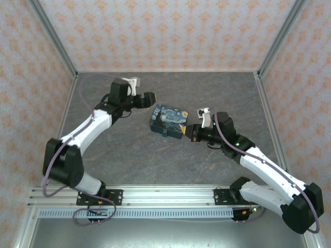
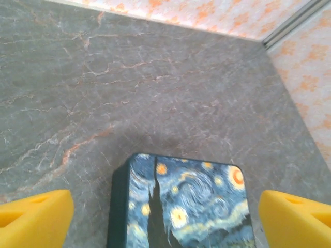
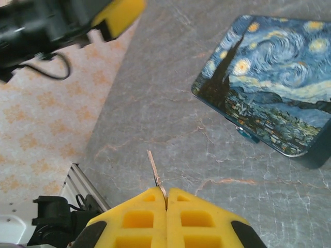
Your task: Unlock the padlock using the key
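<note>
Key (image 3: 155,170), clamped blade-out in your right gripper (image 3: 166,195), hovers near what looks like the padlock (image 3: 247,135); your left gripper (image 2: 165,209), spread wide, is up in the air to the left of the tin (image 2: 207,188), likely to brace it.

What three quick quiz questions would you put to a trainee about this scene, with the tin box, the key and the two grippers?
1. True or false: the left gripper is shut on the painted tin box.
2. What does the right gripper pinch? A a screwdriver; B a key; C nothing.
3. Which object does the tiny teal padlock sit against?

Key
1. False: its yellow fingers stand wide apart, with the box beyond them.
2. B: the thin key sticks out between the closed fingers.
3. The painted tin box, on its side wall.
</note>
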